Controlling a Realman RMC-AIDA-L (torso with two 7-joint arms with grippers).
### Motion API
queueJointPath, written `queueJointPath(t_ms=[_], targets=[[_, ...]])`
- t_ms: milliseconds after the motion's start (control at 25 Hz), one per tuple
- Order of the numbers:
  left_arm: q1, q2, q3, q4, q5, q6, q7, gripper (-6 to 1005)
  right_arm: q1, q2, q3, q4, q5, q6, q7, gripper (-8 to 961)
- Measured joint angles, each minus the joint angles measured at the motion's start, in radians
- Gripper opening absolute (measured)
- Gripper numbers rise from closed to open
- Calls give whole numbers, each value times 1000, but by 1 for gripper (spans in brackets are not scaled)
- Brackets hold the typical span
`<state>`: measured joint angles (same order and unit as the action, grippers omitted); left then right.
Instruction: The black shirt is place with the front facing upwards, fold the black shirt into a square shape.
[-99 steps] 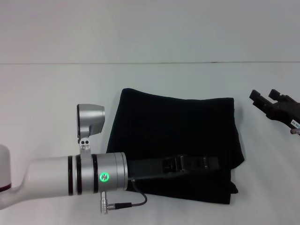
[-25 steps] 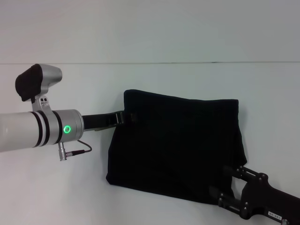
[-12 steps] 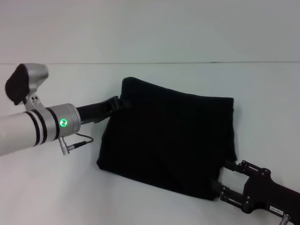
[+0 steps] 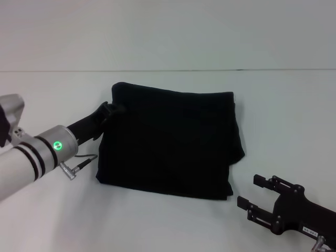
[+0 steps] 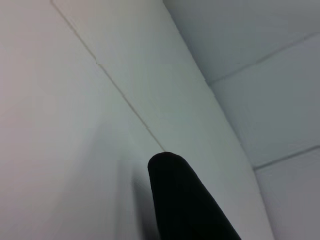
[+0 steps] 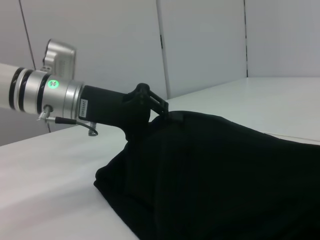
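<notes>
While the head view looks down on the white desk (image 4: 168, 226), the black shirt (image 4: 170, 144) lies folded into a nearly square packet in the middle of the desk, a little nearer to the far edge than to the near one. No lettering shows on its upper side. Its right side has a loose fold which bulges outward. The left gripper (image 4: 113, 110) reaches in from the left edge and is at the far left corner of the shirt, touching the cloth there; its fingers seem pressed on the hem, but black on black makes this hard to confirm. The right gripper (image 4: 251, 199) is near the near right corner of the desk, just beside the shirt's near right corner and apart from it, with its two fingers spread and nothing between them.

From the left wrist view, only a dark rounded shape (image 5: 185, 200) rises before pale wall panels, and I cannot tell if it is cloth or a finger.

From the right wrist view, the shirt (image 6: 220, 175) fills the foreground as a low black heap on the desk (image 6: 45, 185). At its far corner, the left gripper (image 6: 159, 107) has its fingertips closed on a small raised pinch of the fabric.
</notes>
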<state>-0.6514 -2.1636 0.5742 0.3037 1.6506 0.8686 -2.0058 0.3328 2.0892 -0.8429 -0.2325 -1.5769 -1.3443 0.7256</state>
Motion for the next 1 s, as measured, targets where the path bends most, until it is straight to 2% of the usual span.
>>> queueJointPath(t_ms=[440,760,960,1000], targets=[[11,-1,-3,-21,-70,17,32,90,11,0,-1,-1,-1,0,4,730],[18,-2,-2,-18,-70,60,99,168,14,1,-1,-1,-1,6,10,730],[51,8,6,31,-58,117,156,217,19,1,-1,-1,0,7,11,729],[63,9,8,48,-55,120,163,255,20,2,-1,-1,1,7,11,729]])
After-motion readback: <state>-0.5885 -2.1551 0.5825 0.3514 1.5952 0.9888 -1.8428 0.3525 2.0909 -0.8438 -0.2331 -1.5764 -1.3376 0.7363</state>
